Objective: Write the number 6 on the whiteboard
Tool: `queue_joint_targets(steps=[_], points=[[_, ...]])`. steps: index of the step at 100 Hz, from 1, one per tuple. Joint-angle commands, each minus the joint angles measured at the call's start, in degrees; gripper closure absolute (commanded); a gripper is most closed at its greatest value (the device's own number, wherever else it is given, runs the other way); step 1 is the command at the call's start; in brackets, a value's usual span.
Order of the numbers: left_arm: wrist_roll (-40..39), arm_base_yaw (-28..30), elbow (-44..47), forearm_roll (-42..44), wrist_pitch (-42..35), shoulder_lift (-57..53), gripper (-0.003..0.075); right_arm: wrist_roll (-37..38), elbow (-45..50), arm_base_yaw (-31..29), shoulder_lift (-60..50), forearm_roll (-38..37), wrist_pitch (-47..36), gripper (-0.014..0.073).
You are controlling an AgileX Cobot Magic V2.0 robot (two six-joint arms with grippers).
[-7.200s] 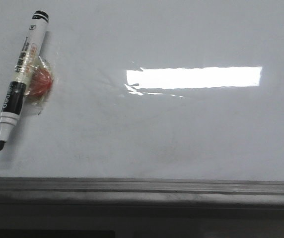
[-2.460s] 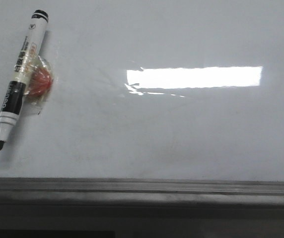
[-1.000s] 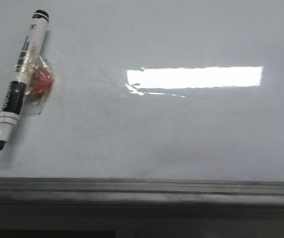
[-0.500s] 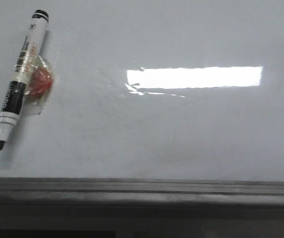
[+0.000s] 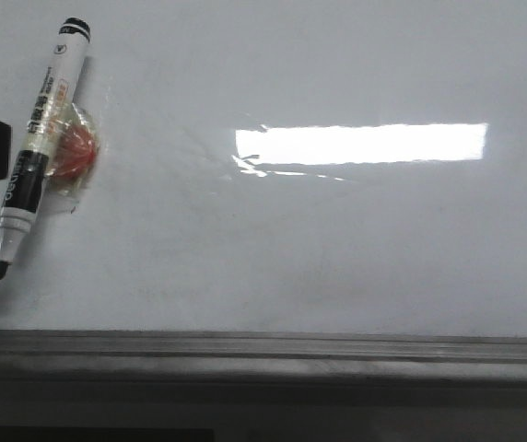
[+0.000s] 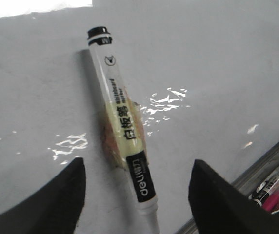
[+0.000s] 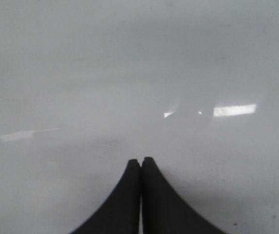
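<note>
Since half a second ago, a dark part of the left end effector (image 6: 137,195) has entered the front view at the left edge, just beside the marker (image 5: 38,138). Its fingers (image 6: 56,200) stand wide apart on either side of the marker's lower barrel (not touching it). The marker lies uncapped on the whiteboard (image 5: 337,249), over a red blob (image 5: 77,152). No 6 is drawn. The right end effector (image 7: 140,163) is closed, empty, above bare board.
</note>
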Motion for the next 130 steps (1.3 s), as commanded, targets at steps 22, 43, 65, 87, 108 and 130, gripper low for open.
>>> queue_joint_targets(steps=[22, 43, 65, 87, 108, 130], points=[[-0.5, -0.8, -1.9, -1.6, -10.3, 8.4, 0.029, -0.4, -1.5, 0.1, 0.9, 0.0, -3.7, 0.0657], [-0.5, -0.8, -1.9, -5.8, -11.1, 11.7, 0.0482, -0.4, -1.5, 0.1, 0.9, 0.0, -3.7, 0.0657], [-0.5, -0.8, -1.9, -5.8, -11.0, 12.0, 0.0739, -0.4, -1.5, 0.7, 0.9, 0.0, -3.7, 0.0657], [-0.5, -1.0, -1.9, -4.6, -11.0, 11.9, 0.0739, -1.0, -1.9, 6.0, 0.9, 0.0, -5.0, 0.0657], [-0.5, -4.7, -3.5, 2.1, -10.8, 11.8, 0.0739, -6.7, -4.7, 13.2, 2.4, 0.4, -3.4, 0.0657], [-0.5, -9.0, -7.9, 8.9, -7.6, 11.9, 0.0739, -9.3, -12.3, 19.9, 11.9, 3.3, -1.1, 0.0599]])
